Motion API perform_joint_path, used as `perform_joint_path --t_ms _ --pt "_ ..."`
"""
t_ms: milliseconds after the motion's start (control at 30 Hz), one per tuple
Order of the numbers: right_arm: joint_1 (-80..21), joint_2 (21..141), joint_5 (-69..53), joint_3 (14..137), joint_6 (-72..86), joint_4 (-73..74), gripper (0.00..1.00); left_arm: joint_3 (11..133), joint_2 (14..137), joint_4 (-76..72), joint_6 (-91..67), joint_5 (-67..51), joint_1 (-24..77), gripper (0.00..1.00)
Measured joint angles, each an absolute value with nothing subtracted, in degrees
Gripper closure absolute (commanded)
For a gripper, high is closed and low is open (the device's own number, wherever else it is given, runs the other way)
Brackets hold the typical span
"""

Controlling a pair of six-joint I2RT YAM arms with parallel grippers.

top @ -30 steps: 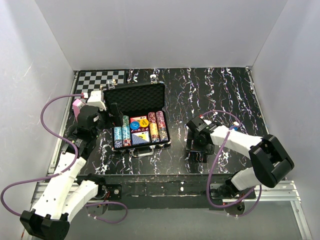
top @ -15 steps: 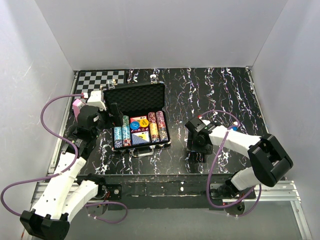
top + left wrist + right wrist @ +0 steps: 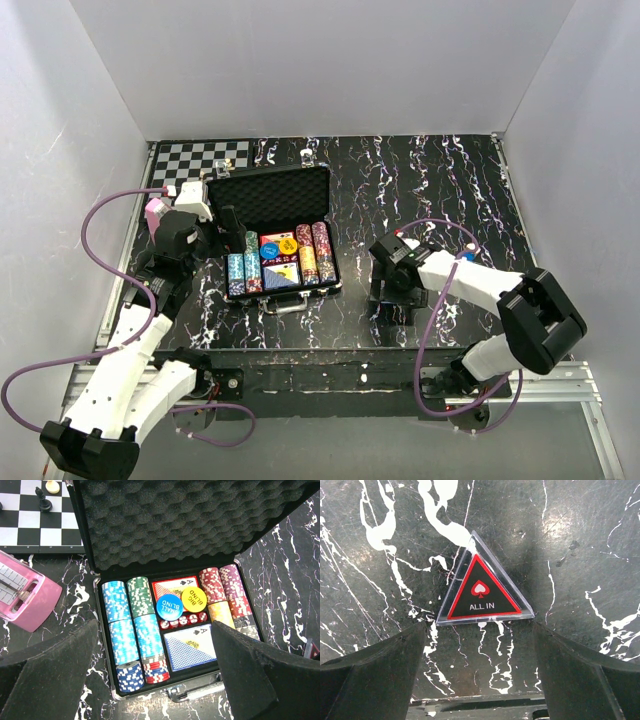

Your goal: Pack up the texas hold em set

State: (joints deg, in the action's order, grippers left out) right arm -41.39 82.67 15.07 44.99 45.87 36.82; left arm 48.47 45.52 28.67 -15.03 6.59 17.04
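- Chips (image 3: 122, 625) and cards (image 3: 192, 642) sit in the open case (image 3: 270, 198).
- The triangle (image 3: 482, 592), to its right, is not packed yet.
- Our left gripper (image 3: 155, 625) and right gripper (image 3: 479, 627) gape, empty.

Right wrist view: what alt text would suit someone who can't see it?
A clear triangular token marked ALL IN, red-bordered with a spade, lies flat on a black marbled table. The right tool hangs open near it, not touching.

Lighting: bright, even, from above; shadows soft. Glare: faint sheen on the table (image 3: 580, 540). Focus: sharp throughout; wrist views slightly wide-angled.
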Motion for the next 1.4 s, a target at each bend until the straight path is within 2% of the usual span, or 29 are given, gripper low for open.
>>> perform_joint_path --t_ms 200,733,1033,1300,1400 --pt "-41.3 81.9 15.1 45.0 44.4 37.1 0.02 48.4 45.5 28.7 -15.0 6.6 17.0 0.02" --pt "-38.6 83.6 12.9 44.9 40.9 34.5 0.05 48.4 45.4 28.7 -15.0 6.6 17.0 0.02" --pt "-38.6 83.6 13.2 44.9 40.5 34.7 0.17 48.4 45.4 28.7 -15.0 6.6 17.0 0.02" --pt "-38.6 83.4 13.3 44.9 40.2 34.7 0.34 48.4 45.4 28.7 -15.0 6.6 17.0 0.02" --pt "-38.7 83.3 13.3 44.9 40.1 34.7 0.38 48.4 45.4 28.6 -15.1 6.4 17.0 0.02"
